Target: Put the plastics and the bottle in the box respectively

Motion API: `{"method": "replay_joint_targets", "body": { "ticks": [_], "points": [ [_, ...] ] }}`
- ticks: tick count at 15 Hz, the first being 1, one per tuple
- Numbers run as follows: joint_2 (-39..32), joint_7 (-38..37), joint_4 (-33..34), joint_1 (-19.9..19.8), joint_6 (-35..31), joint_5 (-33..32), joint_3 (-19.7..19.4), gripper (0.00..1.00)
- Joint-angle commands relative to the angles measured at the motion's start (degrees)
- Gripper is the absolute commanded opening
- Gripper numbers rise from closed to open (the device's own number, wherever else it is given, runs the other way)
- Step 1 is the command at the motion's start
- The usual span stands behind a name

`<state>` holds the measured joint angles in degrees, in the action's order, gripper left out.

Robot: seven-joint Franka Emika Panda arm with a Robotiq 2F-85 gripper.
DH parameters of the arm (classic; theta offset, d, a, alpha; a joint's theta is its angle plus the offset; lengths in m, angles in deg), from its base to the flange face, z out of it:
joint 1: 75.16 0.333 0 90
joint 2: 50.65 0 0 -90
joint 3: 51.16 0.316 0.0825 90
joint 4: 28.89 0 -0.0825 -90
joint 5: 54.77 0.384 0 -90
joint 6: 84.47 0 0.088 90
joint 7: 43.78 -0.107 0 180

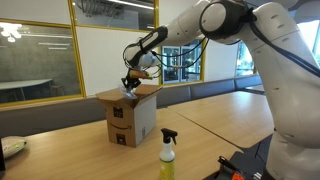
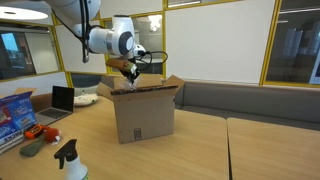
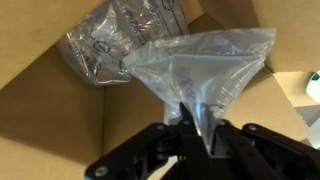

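Note:
My gripper (image 3: 195,130) is shut on a clear plastic bag (image 3: 200,65) and holds it over the open cardboard box (image 3: 50,120). Another crumpled plastic bag (image 3: 105,40) lies inside the box. In both exterior views the gripper (image 1: 130,84) (image 2: 130,72) hangs just above the box's open top (image 1: 130,118) (image 2: 131,80). A spray bottle with a black top stands on the table in front of the box (image 1: 167,152) (image 2: 72,162).
The box stands on a wooden table (image 1: 70,140) (image 2: 260,150). A laptop (image 2: 60,100) and red and blue items (image 2: 18,115) lie at one table end. A bench (image 2: 250,100) and glass walls run behind.

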<state>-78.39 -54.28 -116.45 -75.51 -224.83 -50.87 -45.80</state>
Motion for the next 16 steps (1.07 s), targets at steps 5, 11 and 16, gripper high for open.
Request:
{"method": "replay_joint_targets", "body": {
  "ticks": [5,11,16],
  "points": [
    [-11.19,1.74,13.54,-0.66,12.13,4.79,-1.17,0.44],
    [-12.72,0.69,14.50,-0.34,16.31,4.62,-2.01,0.91],
    [-5.91,-0.97,7.63,0.63,14.11,3.41,-3.30,1.00]
  ]
}}
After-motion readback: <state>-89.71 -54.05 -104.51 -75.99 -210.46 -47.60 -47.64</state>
